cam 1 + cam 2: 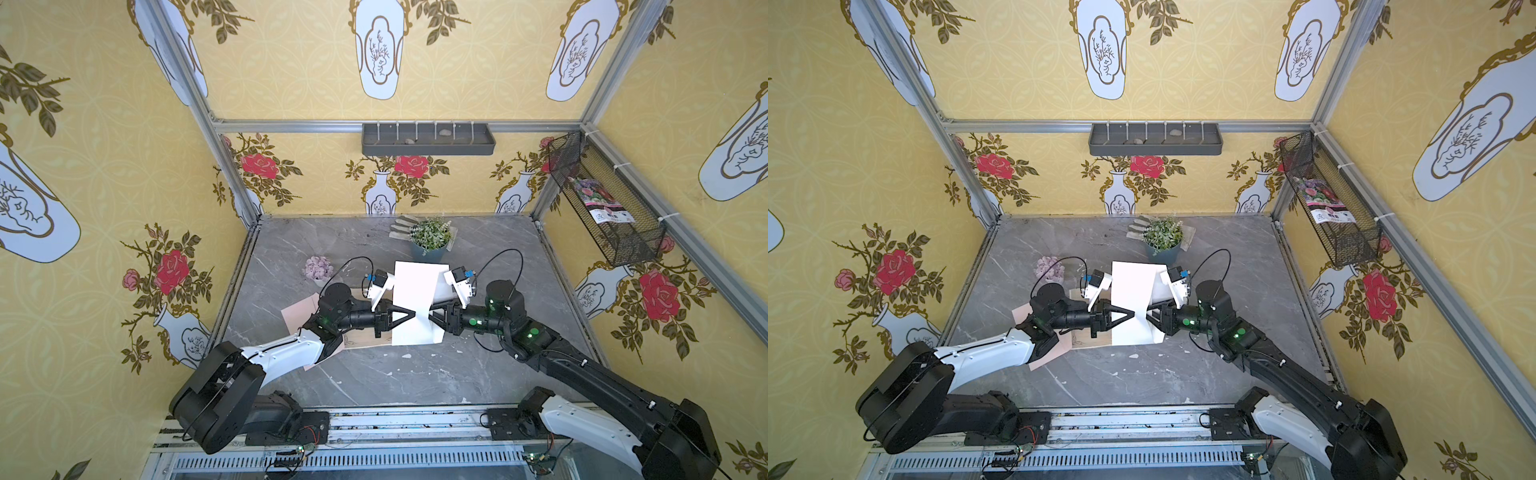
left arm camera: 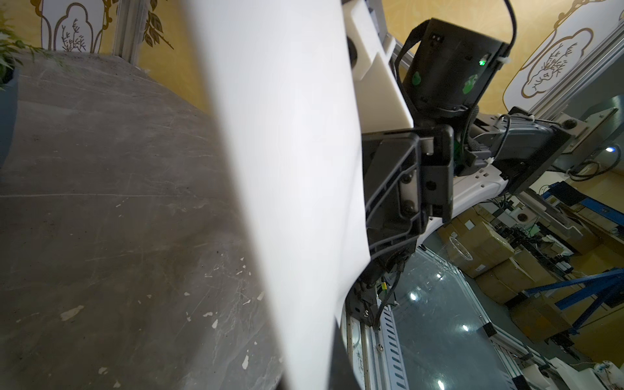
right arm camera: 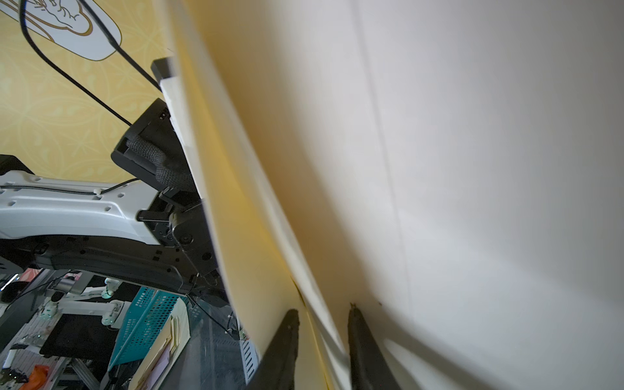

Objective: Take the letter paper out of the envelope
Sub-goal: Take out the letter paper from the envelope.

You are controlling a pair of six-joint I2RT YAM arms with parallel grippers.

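The paper (image 1: 415, 305) hangs above the table between both grippers, long axis running away from the robot. Left gripper (image 1: 409, 316) is clamped on its left edge; right gripper (image 1: 428, 315), narrowly parted, straddles its right edge. The envelope (image 1: 297, 312) lies under the left arm.

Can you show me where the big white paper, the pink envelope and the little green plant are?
White letter paper (image 1: 415, 303), top view: its middle.
Pink paper envelope (image 1: 297, 313), top view: its bare corner.
Green potted plant (image 1: 1163, 235), top view: its leaves.

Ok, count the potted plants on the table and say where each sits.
2. A green leafy plant in a blue-grey pot stands near the back wall; a small pale purple flower pot sits beyond the left arm. None seem hidden.
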